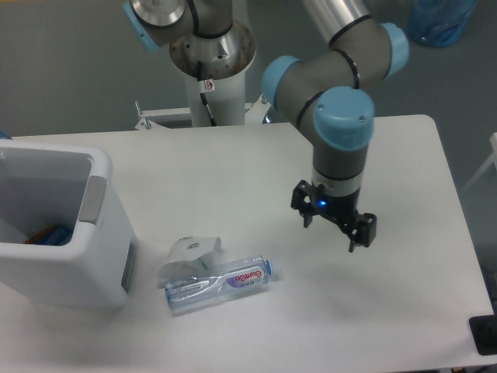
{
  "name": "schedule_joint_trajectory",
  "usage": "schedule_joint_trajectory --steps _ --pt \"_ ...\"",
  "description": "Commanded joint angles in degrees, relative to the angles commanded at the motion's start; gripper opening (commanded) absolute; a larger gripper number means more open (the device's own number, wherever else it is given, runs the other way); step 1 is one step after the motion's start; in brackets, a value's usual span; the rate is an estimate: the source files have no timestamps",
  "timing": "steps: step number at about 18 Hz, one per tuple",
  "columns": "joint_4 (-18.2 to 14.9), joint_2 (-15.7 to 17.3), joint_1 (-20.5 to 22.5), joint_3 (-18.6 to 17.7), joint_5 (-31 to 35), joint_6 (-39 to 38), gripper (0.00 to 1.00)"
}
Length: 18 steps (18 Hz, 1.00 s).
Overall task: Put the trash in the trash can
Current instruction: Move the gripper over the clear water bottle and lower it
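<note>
Approach step, nothing gripped yet. Crushed bottle (219,283) lies flat on the table (404,311), nearer the camera than the claw (334,225) and off to its image-left, wrapper (189,256) touching it. Claw hangs above the table, fingers apart, empty. Trash can (58,225) sits farther image-left — next move: swing over the bottle, descend, close.

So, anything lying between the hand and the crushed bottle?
Nothing: the camera view shows only bare white table between the hand and the bottle. The wrapper lies on the bottle's far side.
</note>
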Motion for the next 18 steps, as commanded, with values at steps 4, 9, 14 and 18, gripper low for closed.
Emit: schedule_joint_trajectory --steps 4,9,14,18 --pt "0.0 0.1 -2.3 0.4 -0.3 -2.4 1.0" --pt "0.0 0.1 -4.7 2.1 -1.5 -8.4 1.0" --pt "0.4 -0.4 -5.2 4.2 -4.7 -19.1 1.0" --pt "0.6 -0.5 -6.0 5.2 -6.8 -26.3 1.0"
